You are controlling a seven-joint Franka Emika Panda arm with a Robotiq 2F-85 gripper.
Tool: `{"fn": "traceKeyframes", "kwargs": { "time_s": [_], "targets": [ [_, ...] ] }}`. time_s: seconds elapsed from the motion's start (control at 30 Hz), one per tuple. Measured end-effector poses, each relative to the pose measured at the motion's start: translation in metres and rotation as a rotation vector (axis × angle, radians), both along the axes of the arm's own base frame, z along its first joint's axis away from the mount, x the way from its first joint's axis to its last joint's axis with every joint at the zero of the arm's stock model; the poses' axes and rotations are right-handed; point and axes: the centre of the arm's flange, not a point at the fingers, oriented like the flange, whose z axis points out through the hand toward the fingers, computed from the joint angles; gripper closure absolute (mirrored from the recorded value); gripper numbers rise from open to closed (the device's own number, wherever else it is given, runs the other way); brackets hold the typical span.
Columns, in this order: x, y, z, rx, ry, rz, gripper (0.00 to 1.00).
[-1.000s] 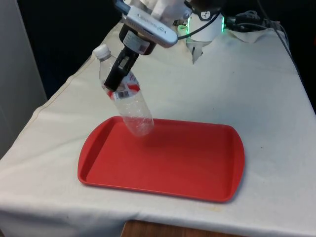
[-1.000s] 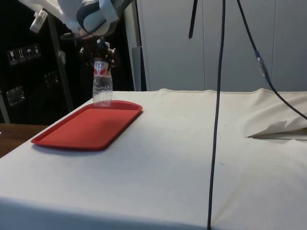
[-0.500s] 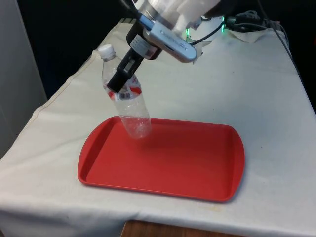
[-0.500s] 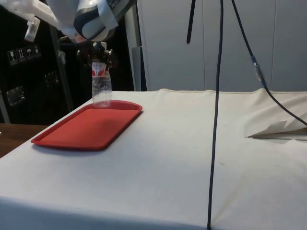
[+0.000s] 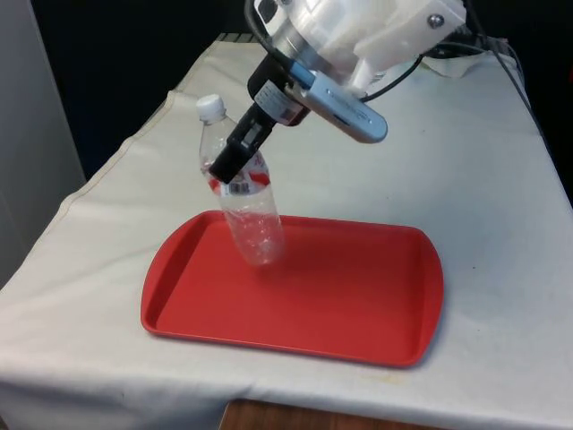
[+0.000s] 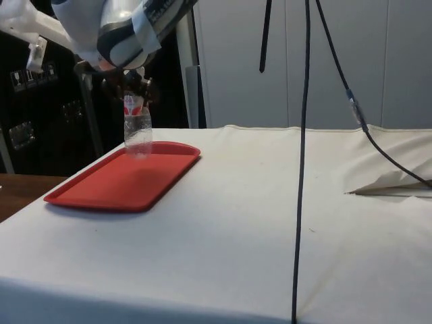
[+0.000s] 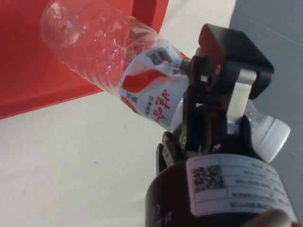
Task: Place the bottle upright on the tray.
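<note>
A clear plastic bottle [image 5: 246, 206] with a white cap and a red-and-white label hangs tilted, cap leaning towards the front view's left, its base just above the red tray [image 5: 358, 305] near that tray's far left corner. My black gripper [image 5: 235, 161] is shut on the bottle's upper body at the label. From the side, the bottle [image 6: 137, 128] looks nearly upright over the tray's [image 6: 108, 189] far end, with the gripper [image 6: 133, 91] above it. Up close, the fingers [image 7: 208, 90] clamp the labelled bottle [image 7: 109, 56], with the tray [image 7: 28, 75] behind it.
The tray lies on the white cloth near the table's front edge. Black cables [image 6: 300, 155] hang down in the side view. Cables and a folded piece of cloth [image 5: 461, 45] lie at the far right of the table.
The arm has carried the bottle towards the front view's right and slightly down, further over the tray. Its tilt has lessened a little. The grip is unchanged.
</note>
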Motion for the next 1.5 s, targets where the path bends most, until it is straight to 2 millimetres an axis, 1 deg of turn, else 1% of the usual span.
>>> {"fn": "traceKeyframes", "kwargs": {
  "time_s": [0.2,0.63,0.83,0.93,1.2,1.5],
  "targets": [
    [0.004,0.009,-0.01,-0.011,-0.001,-0.012,0.88],
    [0.008,0.018,-0.02,-0.056,0.003,-0.033,0.88],
    [0.011,0.026,-0.028,-0.092,0.005,-0.046,0.88],
    [0.011,0.026,-0.029,-0.093,0.005,-0.048,0.88],
    [0.012,0.036,-0.037,-0.106,0.001,-0.06,0.88],
    [0.013,0.041,-0.043,-0.124,-0.001,-0.067,0.88]
  ]
}}
